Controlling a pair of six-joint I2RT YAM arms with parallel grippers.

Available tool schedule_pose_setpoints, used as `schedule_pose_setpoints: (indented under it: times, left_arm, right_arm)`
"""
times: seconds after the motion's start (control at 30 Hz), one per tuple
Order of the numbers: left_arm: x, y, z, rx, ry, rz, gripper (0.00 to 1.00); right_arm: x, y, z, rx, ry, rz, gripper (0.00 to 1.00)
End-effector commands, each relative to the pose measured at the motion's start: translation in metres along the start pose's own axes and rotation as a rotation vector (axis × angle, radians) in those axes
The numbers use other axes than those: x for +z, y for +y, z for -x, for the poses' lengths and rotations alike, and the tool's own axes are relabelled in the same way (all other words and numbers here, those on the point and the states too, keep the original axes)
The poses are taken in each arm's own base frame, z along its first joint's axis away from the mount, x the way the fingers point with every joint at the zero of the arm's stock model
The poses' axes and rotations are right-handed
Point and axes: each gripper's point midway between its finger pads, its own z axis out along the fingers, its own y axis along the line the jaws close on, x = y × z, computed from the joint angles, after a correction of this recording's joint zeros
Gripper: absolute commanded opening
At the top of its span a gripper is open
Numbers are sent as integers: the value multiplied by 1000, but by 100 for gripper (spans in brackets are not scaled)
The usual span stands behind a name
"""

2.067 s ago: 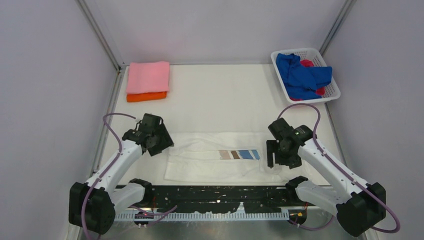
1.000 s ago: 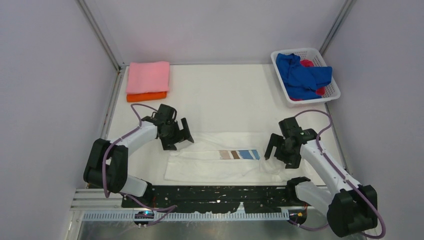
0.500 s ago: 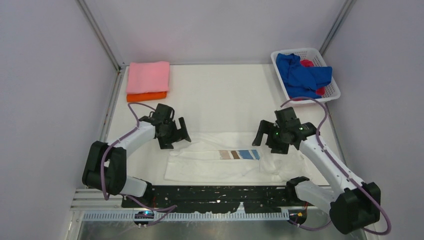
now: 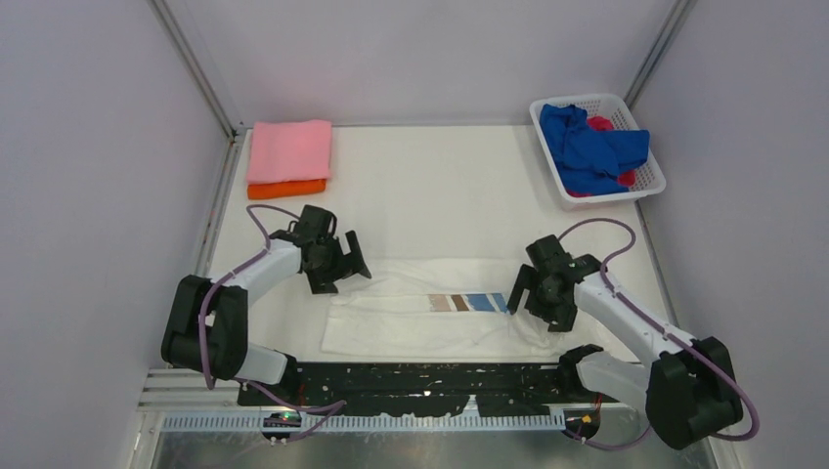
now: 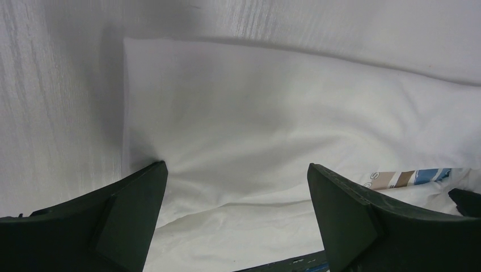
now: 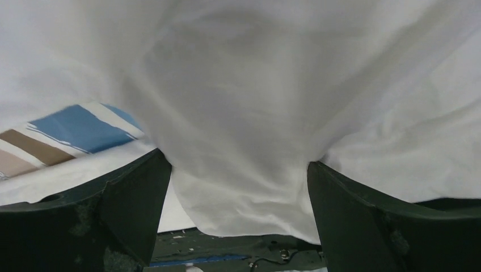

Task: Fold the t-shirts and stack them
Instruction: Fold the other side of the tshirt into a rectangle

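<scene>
Closest to me, the white t-shirt (image 4: 411,330) lies as a long band across the near part of the table (image 4: 440,186), with its chest print (image 4: 469,302) facing up, right of centre. The right gripper (image 4: 531,295) sits low at the band's right end with its jaws spread wide. Its wrist camera shows a raised hump of cloth between the fingers (image 6: 125,209), brushing their inner faces but not pinched. The left gripper (image 4: 342,266) is at the band's far left corner, also spread wide, with cloth beneath it and the shirt's left edge just beside one finger. I read this as the moment of taking hold for the next fold, so neither hand has anything in it yet. To do it well, I'd want each hand to close on the edge itself, through every layer there, not on a loose wrinkle. The hump on the right may be top cloth only; I cannot tell how many layers it has. I'd press down to the table before closing, shut both hands together, lift only enough to free the cloth, and carry both ends evenly so the band doesn't skew. Further off, the folded pink t-shirt (image 4: 289,149) rests on the orange t-shirt (image 4: 285,189) at the far left, where I judge this one belongs. At the far right, the basket (image 4: 577,100) holds the crumpled blue t-shirt (image 4: 587,151) and red t-shirt (image 4: 599,123).
</scene>
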Motion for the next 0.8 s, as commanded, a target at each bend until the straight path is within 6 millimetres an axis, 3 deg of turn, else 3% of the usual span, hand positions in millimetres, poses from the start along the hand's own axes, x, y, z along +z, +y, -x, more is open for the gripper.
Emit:
schedule_pose_setpoints:
  times: [0.0,0.2,0.4,0.63,0.77]
  left_arm:
    - [2,17,0,-11,-10,38,100]
    - [-4,20,5,-6,-29,48,100]
    - [-14,12,11,1,-52,18,100]
    - [-36,-5,30,15,-120,-22,100]
    - [-46,-20,34,33,-135,-75,100]
  right_arm:
    - [-19,-30,-33,152,36,-64,95]
    - [-70,-46,-19,286,-111,-70,96]
    - [-84,-1,22,194,-261,169,95]
    - [-58,6,60,229,-373,136,95]
    - [-28,-4,54,308,-317,104,95]
